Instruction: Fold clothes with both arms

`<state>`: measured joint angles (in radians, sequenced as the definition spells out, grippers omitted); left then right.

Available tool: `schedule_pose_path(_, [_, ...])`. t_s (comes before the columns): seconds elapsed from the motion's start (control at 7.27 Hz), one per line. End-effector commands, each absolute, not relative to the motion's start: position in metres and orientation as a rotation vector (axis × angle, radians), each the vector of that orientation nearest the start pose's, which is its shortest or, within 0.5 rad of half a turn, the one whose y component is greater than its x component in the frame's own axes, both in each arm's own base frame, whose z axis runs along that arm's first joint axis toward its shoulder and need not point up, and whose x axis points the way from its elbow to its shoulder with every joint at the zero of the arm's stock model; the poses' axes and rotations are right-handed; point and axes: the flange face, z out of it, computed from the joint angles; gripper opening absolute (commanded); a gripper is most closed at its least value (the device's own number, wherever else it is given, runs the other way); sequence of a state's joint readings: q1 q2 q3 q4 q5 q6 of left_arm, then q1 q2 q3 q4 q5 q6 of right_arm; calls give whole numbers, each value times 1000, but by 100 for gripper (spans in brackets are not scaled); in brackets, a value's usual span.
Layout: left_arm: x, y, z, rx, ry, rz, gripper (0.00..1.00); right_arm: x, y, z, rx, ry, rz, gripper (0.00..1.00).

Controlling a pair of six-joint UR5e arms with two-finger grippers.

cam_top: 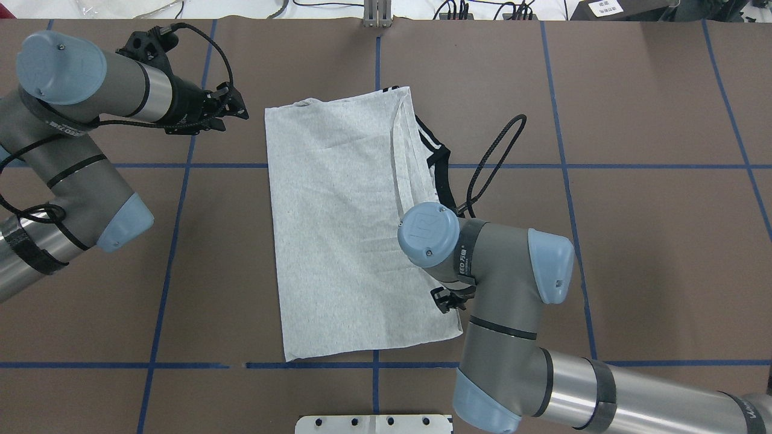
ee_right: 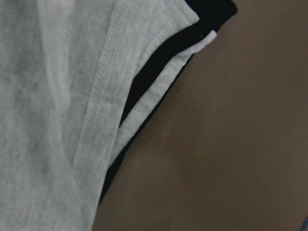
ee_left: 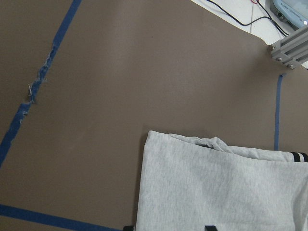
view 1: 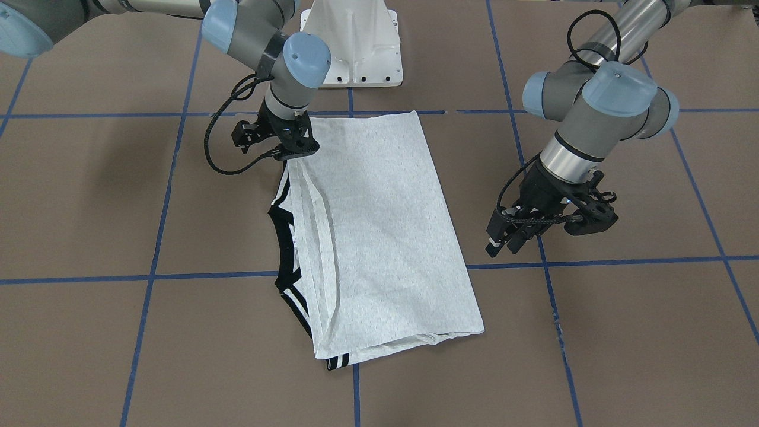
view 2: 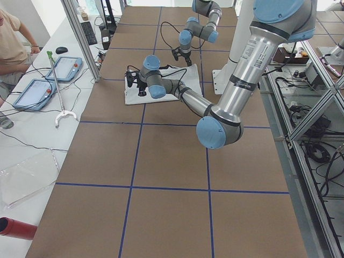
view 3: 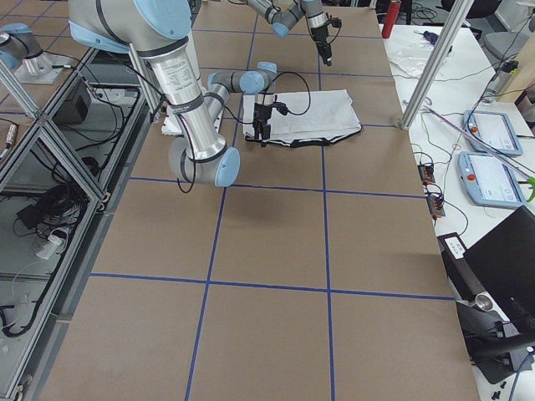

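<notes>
The grey T-shirt [view 1: 373, 225] lies flat on the brown table [view 1: 622, 332], folded into a long rectangle, print hidden. It also shows in the overhead view [cam_top: 338, 229]. Black-striped trim [view 1: 283, 219] sticks out along one long edge. My left gripper [view 1: 510, 237] is open and empty, hovering beside the shirt's other long edge, off the cloth; the left wrist view shows the shirt's corner [ee_left: 216, 187] just ahead. My right gripper [view 1: 292, 151] is low by the shirt's corner near the robot base. Its wrist [cam_top: 428, 235] hides it from overhead, but it is open. Its camera shows the hem and trim [ee_right: 159, 62] very close.
The white pedestal base [view 1: 353, 41] stands at the table's robot side. Blue tape lines [view 1: 154, 237] grid the table. An operator [view 2: 13, 48] stands by a side table with tablets [view 2: 64, 67] beyond the far edge.
</notes>
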<state>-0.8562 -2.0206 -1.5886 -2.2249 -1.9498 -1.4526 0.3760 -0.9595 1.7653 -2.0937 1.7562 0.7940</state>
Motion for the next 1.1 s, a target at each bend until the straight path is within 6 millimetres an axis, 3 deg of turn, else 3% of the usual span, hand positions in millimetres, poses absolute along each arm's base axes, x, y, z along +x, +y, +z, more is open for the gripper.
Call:
schedule_pose_path(0.0, [359, -561, 317, 223, 1147, -442, 58, -531, -336, 301, 19, -337, -424, 100])
schedule_pose_path(0.41, [358, -561, 316, 226, 1148, -442, 58, -537, -354, 242, 123, -488, -396, 100])
schedule_pose_path(0.55, [356, -560, 314, 230, 1153, -441, 58, -551, -362, 242, 161, -541, -391, 100])
schedule_pose_path(0.83, [345, -546, 323, 227, 1151, -439, 58, -592, -402, 216, 164, -548, -335, 100])
schedule_pose_path(0.96, [344, -545, 323, 224, 1147, -440, 58, -600, -419, 220, 175, -556, -320, 100])
